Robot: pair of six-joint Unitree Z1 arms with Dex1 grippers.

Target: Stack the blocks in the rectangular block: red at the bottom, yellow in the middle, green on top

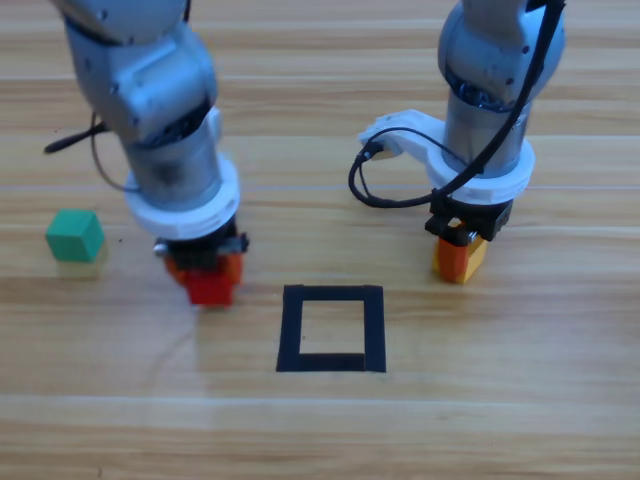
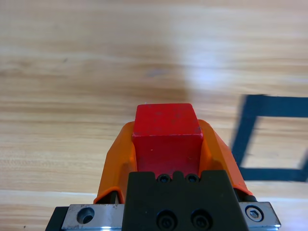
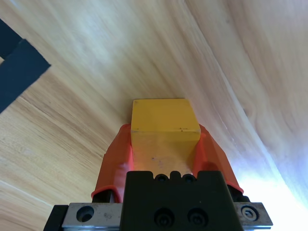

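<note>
Gripping red (image 1: 211, 289) by its flat sides just left of the tape box (image 1: 331, 328), left hand (image 1: 207, 276) holds it firm; right hand (image 1: 461, 250) clamps yellow (image 1: 459, 259) w/ green (image 1: 75, 236) far left; cubes look light, rigid.

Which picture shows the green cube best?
The high view. The green cube sits alone there on the table, left of the left gripper, which holds the red cube. Neither wrist view shows it: the left one is filled by the red cube, the right one by the yellow cube.
</note>
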